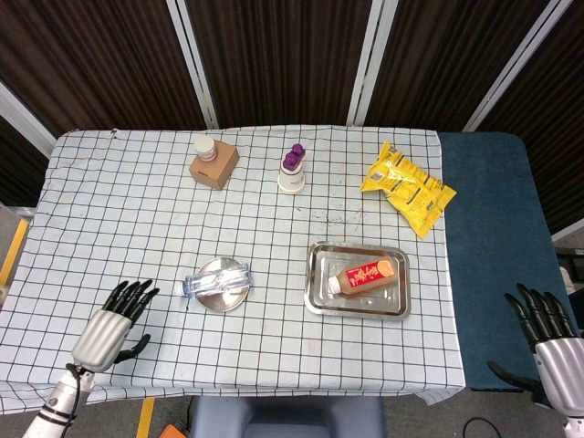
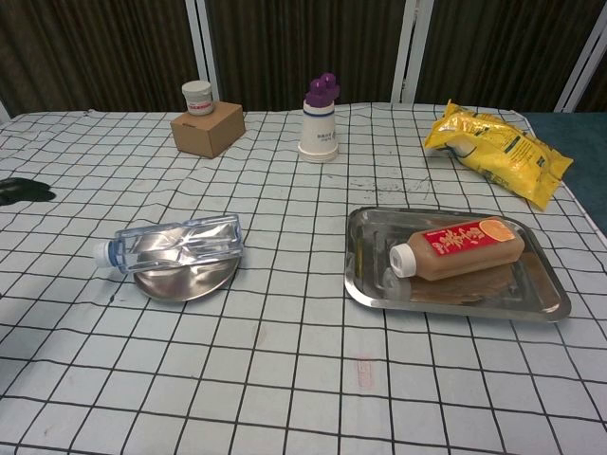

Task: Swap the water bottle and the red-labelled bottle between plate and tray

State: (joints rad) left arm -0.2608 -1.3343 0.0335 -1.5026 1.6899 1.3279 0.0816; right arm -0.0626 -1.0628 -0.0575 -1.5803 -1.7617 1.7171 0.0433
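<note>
A clear water bottle [image 1: 215,279] [image 2: 175,243] lies on its side across a small round metal plate [image 1: 219,298] [image 2: 185,282], white cap pointing left. A red-labelled bottle [image 1: 365,276] [image 2: 457,248] of brown liquid lies in a rectangular metal tray [image 1: 319,297] [image 2: 365,284], cap toward the left. My left hand [image 1: 114,324] hovers over the table's front left, fingers spread, holding nothing, left of the plate. In the chest view only dark fingertips [image 2: 21,190] of it show at the left edge. My right hand [image 1: 552,339] stays off the table at the lower right, fingers apart and empty.
At the back stand a cardboard box with a white jar on it [image 1: 213,161] [image 2: 207,123], a white cup with a purple top [image 1: 292,170] [image 2: 321,121], and a yellow snack bag [image 1: 407,187] [image 2: 498,147]. A dark blue surface [image 1: 497,255] borders the checked cloth on the right.
</note>
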